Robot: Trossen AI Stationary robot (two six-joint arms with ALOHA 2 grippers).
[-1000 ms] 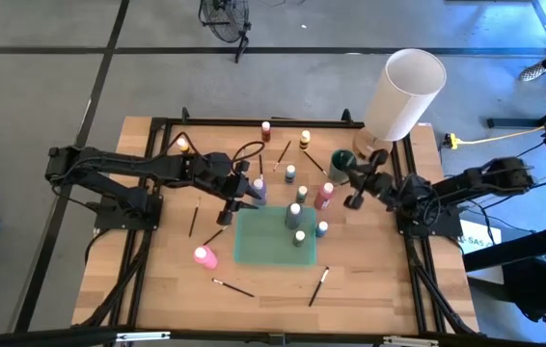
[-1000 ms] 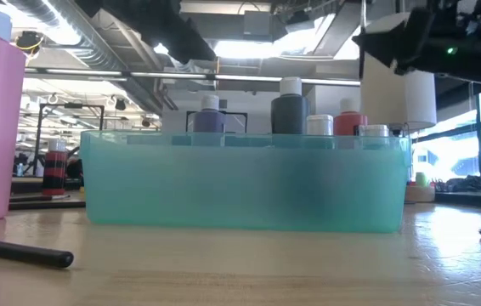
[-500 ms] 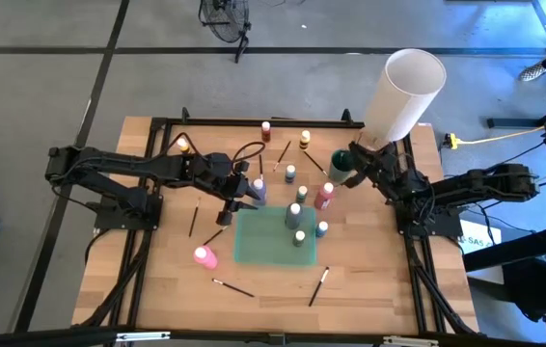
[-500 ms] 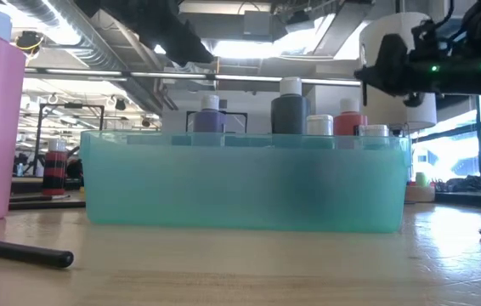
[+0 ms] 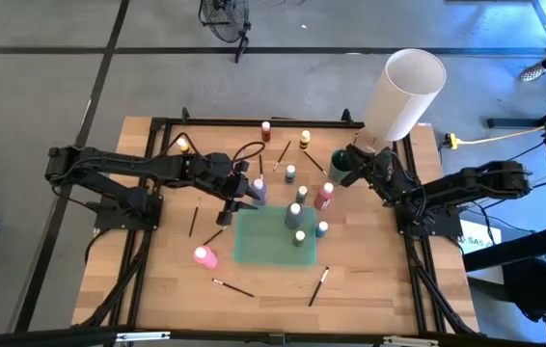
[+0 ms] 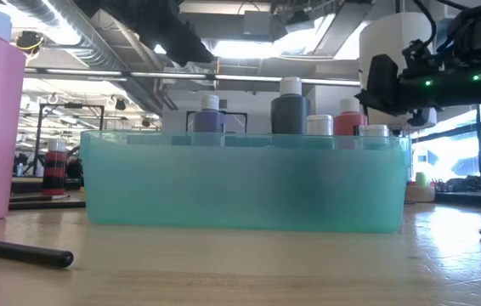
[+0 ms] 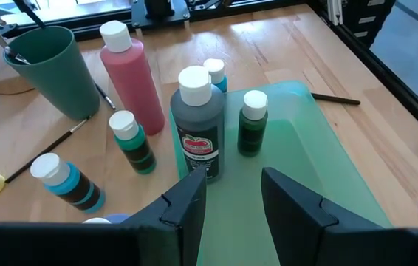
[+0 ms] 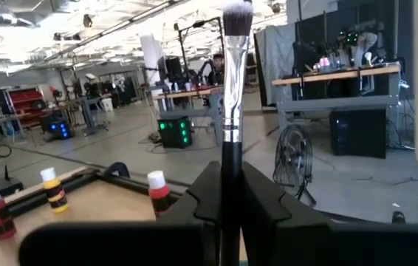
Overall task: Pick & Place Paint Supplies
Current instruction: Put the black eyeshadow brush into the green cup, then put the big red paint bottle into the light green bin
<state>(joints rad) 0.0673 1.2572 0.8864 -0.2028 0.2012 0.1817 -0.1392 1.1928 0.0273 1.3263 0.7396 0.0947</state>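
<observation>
- High view: we see the right hand point(image 5: 353, 154) has swung in the last second from beside the red bottle point(image 5: 324, 196) back to just over the dark green cup point(image 5: 340, 166), near the big white cylinder point(image 5: 405, 93). We take this to mean a brush is about to go into that cup. The left hand point(image 5: 242, 202) has not moved; it sits at the far-left corner of the teal tray point(image 5: 265, 241), beside the purple bottle point(image 5: 259, 188). A pink bottle point(image 5: 204, 256) and loose brushes point(image 5: 232, 287) still lie on the bench point(image 5: 157, 280), so plenty is left to place.
- Low view: the right hand point(image 6: 393, 81) hangs high behind the tray point(image 6: 240, 183), lower and farther in than a moment ago. Purple point(image 6: 209, 115), grey point(image 6: 289, 106) and red point(image 6: 348, 117) bottles stand upright behind the tray wall.
- Left wrist view: the left hand point(image 7: 227, 199) is part-open with nothing between its fingers, aimed at the grey bottle point(image 7: 196, 122) and small dark green bottle point(image 7: 252, 122) standing in the tray point(image 7: 327, 170).
- Right wrist view: the right hand point(image 8: 226, 193) is clamped on a brush point(image 8: 231, 111), a thin dark handle with a silver ferrule and a full, soft tuft held upright.
</observation>
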